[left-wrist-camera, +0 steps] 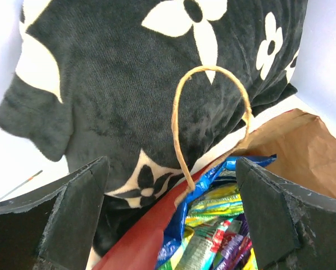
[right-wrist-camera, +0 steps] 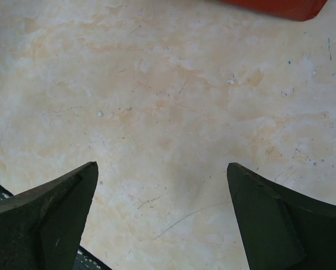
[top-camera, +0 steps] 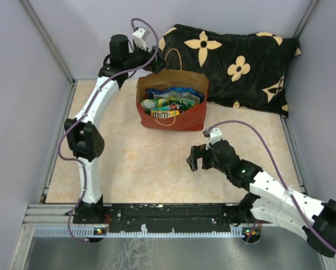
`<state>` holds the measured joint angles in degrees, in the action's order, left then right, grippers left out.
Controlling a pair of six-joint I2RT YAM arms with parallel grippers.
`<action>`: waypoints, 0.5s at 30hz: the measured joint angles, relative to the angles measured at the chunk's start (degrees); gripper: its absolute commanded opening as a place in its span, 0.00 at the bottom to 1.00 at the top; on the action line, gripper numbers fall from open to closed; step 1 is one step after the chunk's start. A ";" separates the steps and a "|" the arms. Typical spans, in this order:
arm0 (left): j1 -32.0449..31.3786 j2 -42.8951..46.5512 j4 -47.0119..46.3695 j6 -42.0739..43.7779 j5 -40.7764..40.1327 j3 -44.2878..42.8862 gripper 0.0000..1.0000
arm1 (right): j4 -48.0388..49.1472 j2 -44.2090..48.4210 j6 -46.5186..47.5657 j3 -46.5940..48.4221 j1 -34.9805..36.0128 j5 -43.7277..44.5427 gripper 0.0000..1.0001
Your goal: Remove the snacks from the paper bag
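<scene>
The red paper bag stands upright and open at the back middle of the table, its brown inside showing. Several snacks fill it: a blue Doritos bag and a yellow M&M's pack among green packets. My left gripper is open over the bag's back left rim. In the left wrist view its jaws straddle the red wall, with the looped handle and the snacks between them. My right gripper is open and empty over bare table.
A black flower-patterned pillow lies against the back wall right behind the bag, and fills the left wrist view. A corner of the bag shows at the top of the right wrist view. Grey walls enclose the beige tabletop.
</scene>
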<state>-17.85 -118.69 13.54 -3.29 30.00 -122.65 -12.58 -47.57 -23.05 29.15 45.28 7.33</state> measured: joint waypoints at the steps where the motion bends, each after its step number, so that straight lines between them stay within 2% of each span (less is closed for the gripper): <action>1: 0.00 -1.64 -0.66 -0.59 0.79 -0.94 0.92 | 0.15 0.15 0.00 -0.26 0.00 0.00 0.99; 5: 0.00 -6.29 -2.32 -2.40 2.69 -3.50 0.80 | 0.39 0.59 0.02 -1.27 0.00 -0.04 0.99; 7: 0.00 -7.43 -3.23 -3.50 4.00 -3.65 0.65 | 0.52 0.79 -0.02 -1.75 0.00 -0.04 0.99; 9: 0.00 -7.78 -4.31 -4.79 5.25 -3.65 0.44 | 0.61 1.09 -0.04 -2.19 0.00 -0.04 0.98; 11: 0.00 -7.78 -5.77 -6.23 6.47 -3.65 0.14 | 0.55 1.53 -0.11 -2.56 0.00 -0.02 0.98; 12: 0.00 -7.76 -7.15 -6.75 7.08 -3.65 0.03 | 0.66 1.77 -0.15 -2.73 0.00 -0.02 0.98; 15: 0.00 -7.32 -11.04 -8.94 8.31 -2.75 0.00 | 0.81 2.21 -0.70 -3.26 0.00 0.07 0.97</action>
<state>-17.85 -126.02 2.50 -12.23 38.30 -125.40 -11.77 -45.36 -23.75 25.89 45.28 7.40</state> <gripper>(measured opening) 0.036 0.979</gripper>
